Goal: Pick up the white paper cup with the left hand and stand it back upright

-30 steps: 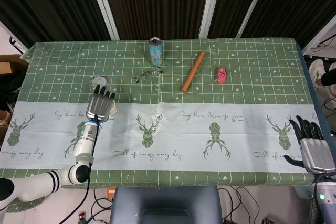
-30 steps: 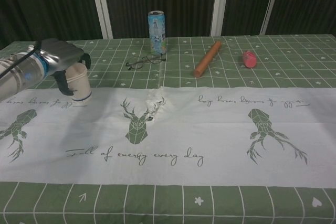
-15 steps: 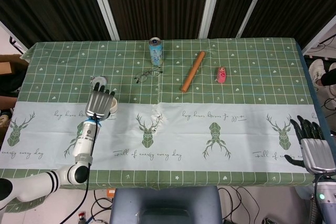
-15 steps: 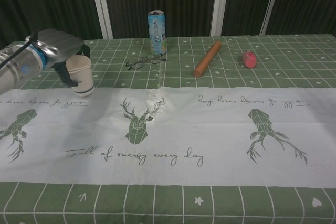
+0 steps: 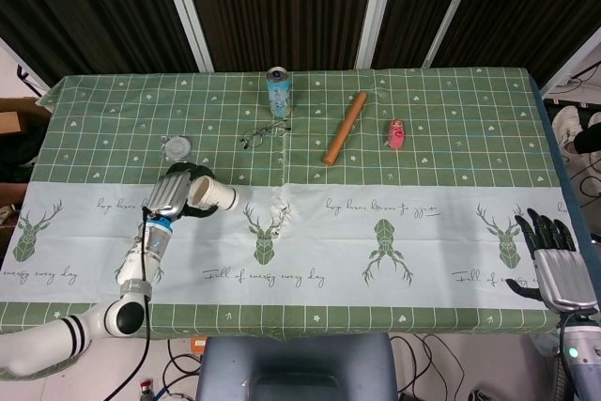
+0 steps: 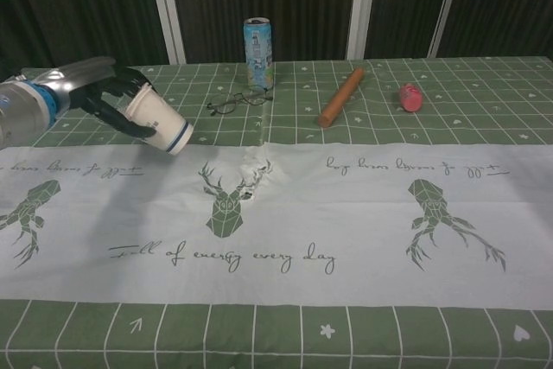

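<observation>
Right hand (image 5: 556, 260) idle at lower right of the head view, fingers spread, holding nothing. Left hand (image 6: 108, 97) at mid-left grips the white paper cup (image 6: 160, 123), lifted off the table (image 6: 346, 239), tilted, base pointing right-down. Far centre: glasses (image 6: 235, 101), can (image 6: 258, 52), rolling pin (image 6: 341, 97).

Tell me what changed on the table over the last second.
The left hand, gripping the white paper cup, lifted it off the tablecloth and tilted it sideways. A round grey lid is now uncovered. The right hand, can, glasses, rolling pin and pink toy stayed put.
</observation>
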